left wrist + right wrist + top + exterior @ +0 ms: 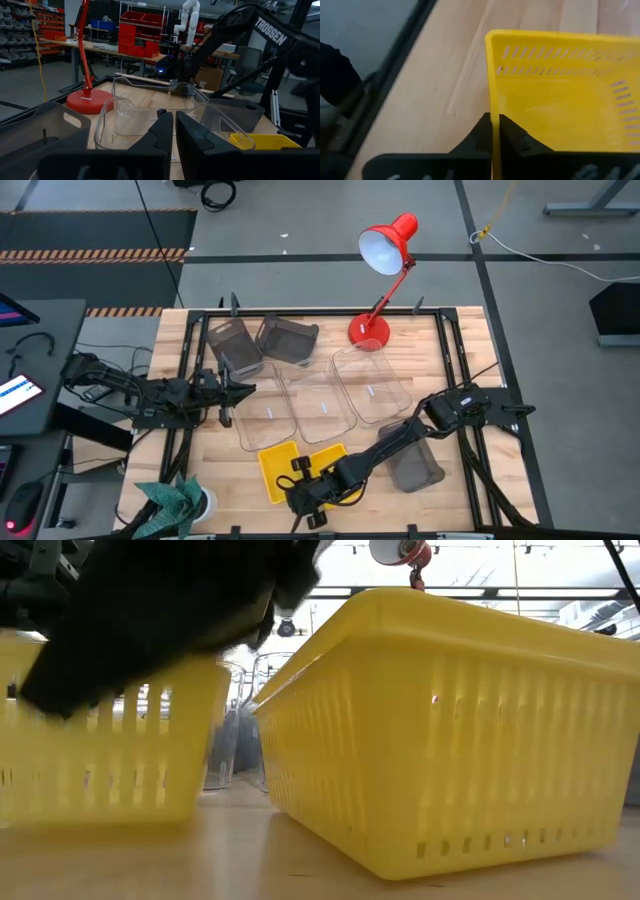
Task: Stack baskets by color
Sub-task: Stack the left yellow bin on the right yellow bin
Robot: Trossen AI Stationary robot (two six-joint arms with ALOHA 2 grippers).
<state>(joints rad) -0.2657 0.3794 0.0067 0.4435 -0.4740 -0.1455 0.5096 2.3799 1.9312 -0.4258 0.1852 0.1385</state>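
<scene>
Looking down from above, the wooden table [200, 350] holds three clear baskets [320, 395] side by side across its middle, two dark grey baskets [262, 342] at the far left near the red lamp [385, 265], and a third grey basket [413, 463] under the right arm near the front. Two yellow baskets [285, 465] sit at the front edge, and the right gripper [305, 498] reaches down to them at the near rim. The left gripper [235, 392] hangs just beside the leftmost clear basket, its fingers drawn almost together with nothing between them. At table height, a big yellow basket [450, 730] fills the right half of the picture, standing flat on the wood, while another yellow basket [110, 755] sits to its left with the dark bulk of an arm blurred over its top. From the left wrist, the two dark fingers [160, 135] stand nearly touching with only a thin gap, pointed at a clear basket [150, 107] just ahead; the lamp's red base [89, 101] stands beyond it, a grey basket [35, 127] lies to one side, and a corner of a yellow basket [262, 141] shows on the other. From the right wrist, the fingertips [483, 131] are pinched onto the thin rim of a yellow basket [560, 95], one finger outside the wall and one inside, with bare wood beside it.
</scene>
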